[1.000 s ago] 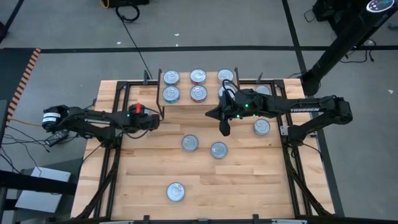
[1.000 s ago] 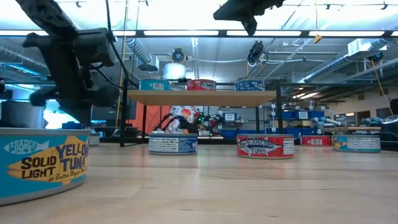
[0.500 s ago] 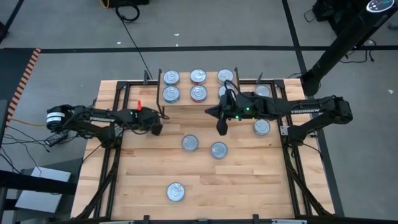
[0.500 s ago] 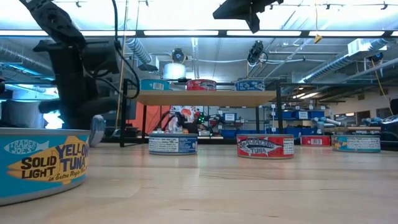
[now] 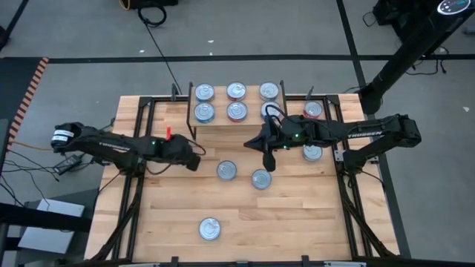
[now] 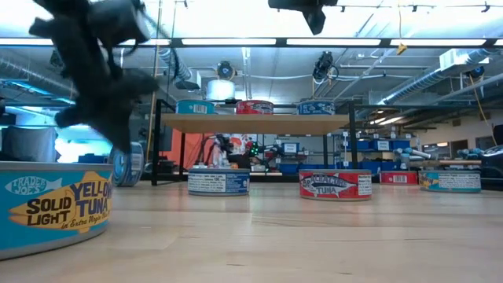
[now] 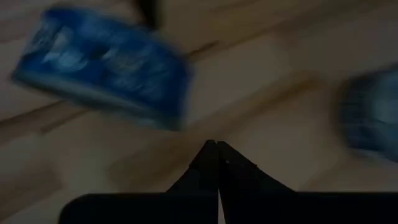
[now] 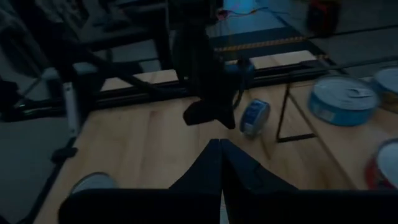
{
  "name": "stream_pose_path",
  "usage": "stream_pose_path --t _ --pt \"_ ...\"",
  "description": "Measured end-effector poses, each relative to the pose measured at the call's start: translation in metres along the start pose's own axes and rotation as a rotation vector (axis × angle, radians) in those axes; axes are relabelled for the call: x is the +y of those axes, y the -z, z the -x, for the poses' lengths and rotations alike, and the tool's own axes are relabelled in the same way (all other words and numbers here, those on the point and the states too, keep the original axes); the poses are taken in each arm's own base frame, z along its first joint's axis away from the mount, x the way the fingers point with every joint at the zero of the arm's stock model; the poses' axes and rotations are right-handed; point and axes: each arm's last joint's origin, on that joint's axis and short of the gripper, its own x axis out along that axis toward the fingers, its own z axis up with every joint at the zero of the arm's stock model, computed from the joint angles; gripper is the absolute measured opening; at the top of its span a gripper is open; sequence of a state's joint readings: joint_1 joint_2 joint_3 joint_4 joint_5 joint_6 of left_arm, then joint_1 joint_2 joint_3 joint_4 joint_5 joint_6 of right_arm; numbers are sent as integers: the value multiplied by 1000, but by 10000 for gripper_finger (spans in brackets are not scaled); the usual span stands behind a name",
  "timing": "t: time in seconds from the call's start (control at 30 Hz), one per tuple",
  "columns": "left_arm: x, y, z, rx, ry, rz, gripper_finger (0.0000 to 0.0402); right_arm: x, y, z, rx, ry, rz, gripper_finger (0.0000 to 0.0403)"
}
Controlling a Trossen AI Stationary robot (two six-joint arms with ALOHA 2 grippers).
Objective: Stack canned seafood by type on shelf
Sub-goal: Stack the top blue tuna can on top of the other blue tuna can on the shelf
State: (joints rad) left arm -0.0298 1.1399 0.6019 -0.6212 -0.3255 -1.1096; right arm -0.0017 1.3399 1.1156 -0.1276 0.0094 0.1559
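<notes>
Left pincer [image 5: 194, 162], fingers closed and empty, is nearing a tipped blue tin [image 6: 127, 163]; it should open first (right pincer [image 5: 267, 159], closed, is hovering).

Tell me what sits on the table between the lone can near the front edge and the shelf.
In the high view, two cans lie between the front can and the shelf: one left, one right; otherwise bare wood.
</notes>
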Motion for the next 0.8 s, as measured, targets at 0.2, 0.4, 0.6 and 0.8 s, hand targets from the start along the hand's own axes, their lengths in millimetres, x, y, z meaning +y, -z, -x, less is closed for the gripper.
stream_pose_path --t 0.2,0.4,0.6,0.8 --pt "-34 4 32 -61 158 -103 0 2 1 0 16 -65 8 10" --pt "-61 6 70 -226 240 -368 0 2 2 0 31 -70 32 11" --pt "-60 -11 95 -148 174 -646 17 1 3 0 35 -64 -29 16" --pt "-54 -34 114 -24 185 -888 60 -1 2 0 22 12 -100 24"
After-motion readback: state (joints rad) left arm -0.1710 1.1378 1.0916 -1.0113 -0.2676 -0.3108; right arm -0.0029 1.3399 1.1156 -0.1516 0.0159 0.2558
